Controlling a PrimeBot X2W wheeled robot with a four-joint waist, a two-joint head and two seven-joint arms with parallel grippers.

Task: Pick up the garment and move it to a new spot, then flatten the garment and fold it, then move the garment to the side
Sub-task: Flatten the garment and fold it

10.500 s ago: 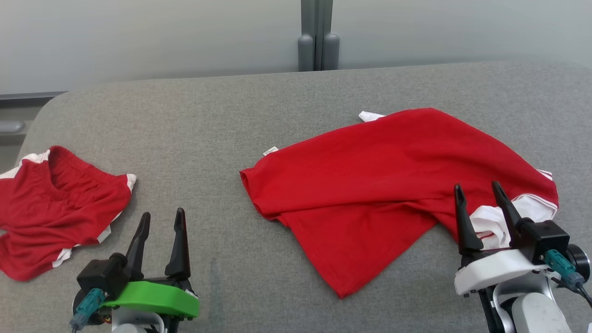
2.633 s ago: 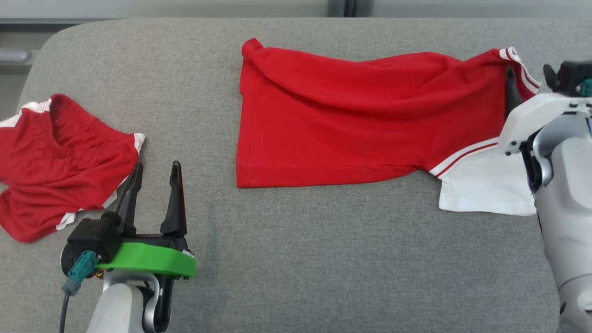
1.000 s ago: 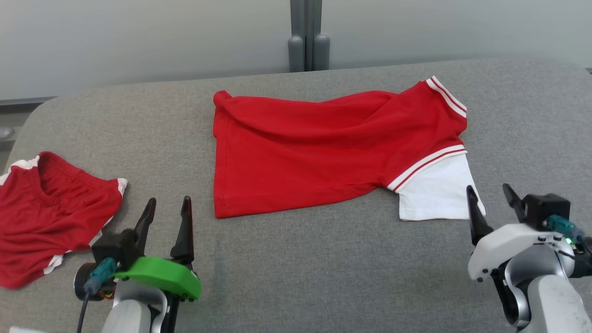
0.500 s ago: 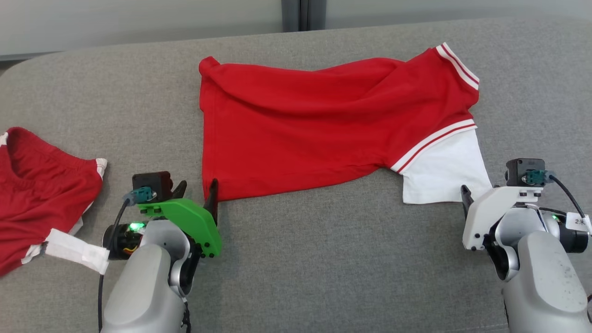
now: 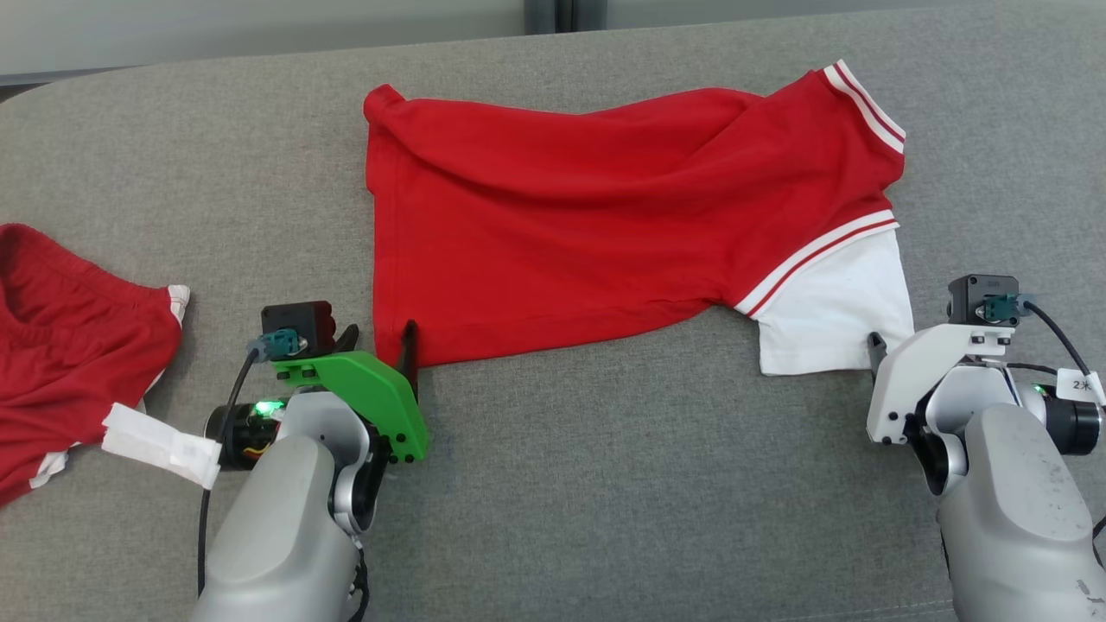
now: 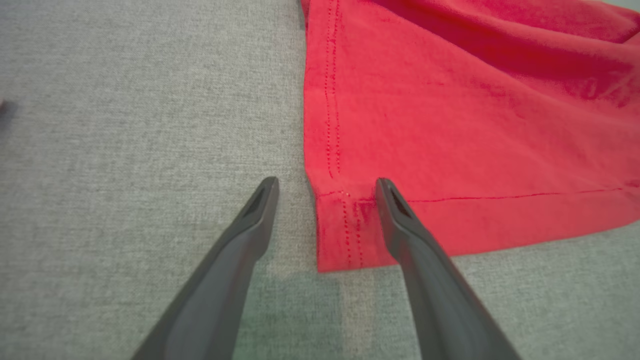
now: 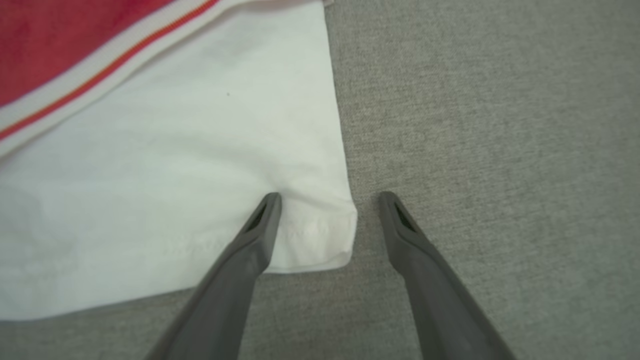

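L jaws apart, nothing gripped; in the L wrist view they straddle the near hem corner [image 6: 340,235] of the red shirt [image 5: 587,225], one finger over cloth, the other over bare desk [image 5: 562,501]; can't tell if the tips touch down. R jaws apart too, empty; they straddle the near outer corner of the white sleeve [image 7: 175,175], one finger over sleeve, one over desk.

Shirt lies sideways mid-desk, hem toward the L arm, sleeve toward the R; near edge fairly straight, but a long ridge [image 5: 605,147] and creases run along the far side, so not flat yet. A 2nd red garment [image 5: 69,328] sits crumpled at the desk's L edge, well apart.

Progress, as I judge it: step 1 (pick up, relocate) looks done; flattening partway, w/ both arms set at the near corners, prob. to grip and pull taut; fold not begun; move to the side also left. Roughly a third through.
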